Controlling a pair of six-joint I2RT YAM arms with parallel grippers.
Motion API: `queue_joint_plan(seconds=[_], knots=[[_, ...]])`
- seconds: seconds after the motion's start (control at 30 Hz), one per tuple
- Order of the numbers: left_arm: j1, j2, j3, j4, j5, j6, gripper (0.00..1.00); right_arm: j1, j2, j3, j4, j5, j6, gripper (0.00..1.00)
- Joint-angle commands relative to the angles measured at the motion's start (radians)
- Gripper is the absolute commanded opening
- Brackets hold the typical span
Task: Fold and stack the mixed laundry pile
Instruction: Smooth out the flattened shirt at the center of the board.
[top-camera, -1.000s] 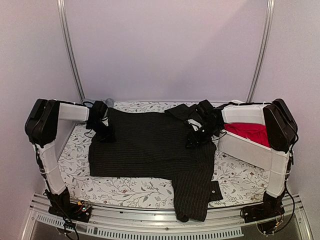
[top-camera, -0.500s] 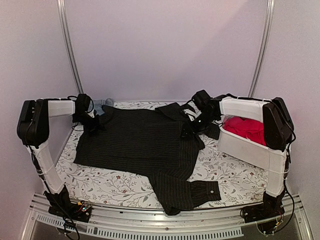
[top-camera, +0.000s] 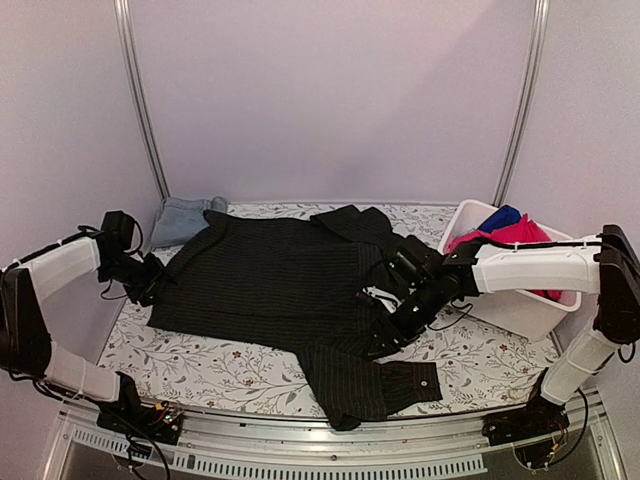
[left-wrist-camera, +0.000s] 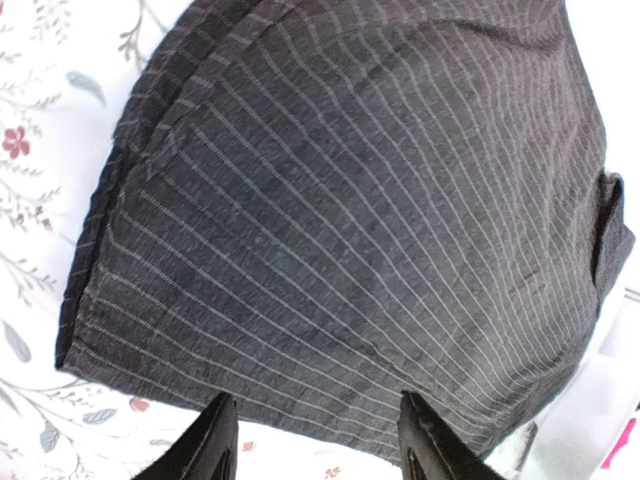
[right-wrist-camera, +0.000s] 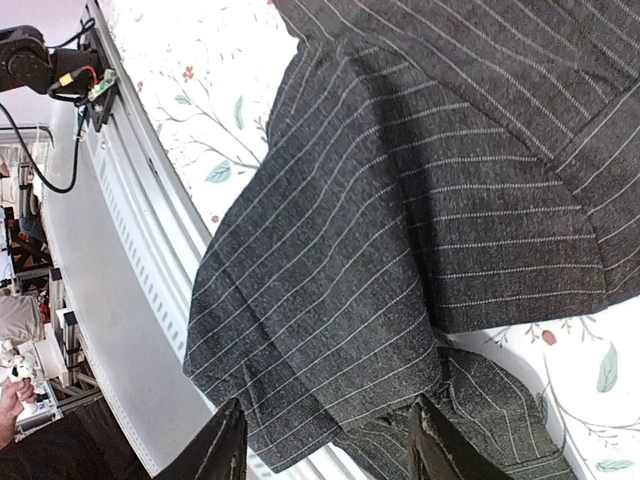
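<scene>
The black pinstriped shirt (top-camera: 280, 280) lies spread on the floral cover, one sleeve (top-camera: 370, 385) reaching the front edge. My left gripper (top-camera: 152, 284) is open and empty at the shirt's left hem; in the left wrist view the gripper (left-wrist-camera: 320, 445) hovers over the hem (left-wrist-camera: 300, 330). My right gripper (top-camera: 397, 322) is open and empty over the shirt's right side, above the sleeve fold (right-wrist-camera: 330, 330) in the right wrist view, where the gripper (right-wrist-camera: 330, 450) shows. A light blue denim piece (top-camera: 185, 218) lies at the back left. Red-pink cloth (top-camera: 525, 233) and royal blue cloth (top-camera: 500, 215) sit in the bin.
The white plastic bin (top-camera: 505, 305) stands at the right, behind my right forearm. The metal rail of the table's front edge (top-camera: 300, 440) runs below the sleeve and also shows in the right wrist view (right-wrist-camera: 130, 260). Floral cover (top-camera: 480, 360) shows front right.
Both grippers have let go of the shirt. The left arm has swung out to the shirt's left hem. The right arm has moved forward over the sleeve. The shirt lies still since half a second ago.
</scene>
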Motion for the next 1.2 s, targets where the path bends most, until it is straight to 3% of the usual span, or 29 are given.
queue_joint_plan(seconds=[0.0,0.47,0.53,0.67,0.93,1.0,1.03,1.1,1.17], knots=[[0.046,-0.037,-0.048,-0.029,-0.029,-0.082,0.55,0.01,0.036,-0.018,0.025,0.024,0.035,0.53],[0.105,-0.031,-0.06,-0.018,-0.012,-0.082,0.55,0.023,0.194,0.05,0.011,0.052,0.017,0.46],[0.112,-0.028,-0.065,-0.018,-0.008,-0.079,0.55,0.024,0.184,0.058,0.011,0.037,0.019,0.41],[0.145,-0.028,-0.081,-0.012,0.004,-0.074,0.55,0.024,0.161,0.087,0.004,0.01,0.011,0.15],[0.176,0.0,-0.09,-0.02,-0.007,-0.059,0.54,0.024,0.143,0.15,-0.047,0.027,-0.01,0.0],[0.18,0.01,-0.099,-0.018,-0.002,-0.062,0.54,0.022,0.144,0.154,-0.062,0.033,-0.015,0.0],[0.182,0.011,-0.102,-0.015,0.001,-0.062,0.54,0.022,0.144,0.152,-0.073,0.034,-0.015,0.05],[0.182,0.013,-0.101,-0.01,0.003,-0.065,0.54,0.022,0.145,0.127,-0.084,0.034,-0.015,0.25],[0.182,0.011,-0.099,-0.006,0.005,-0.067,0.54,0.022,0.13,0.091,-0.065,0.046,-0.016,0.31]])
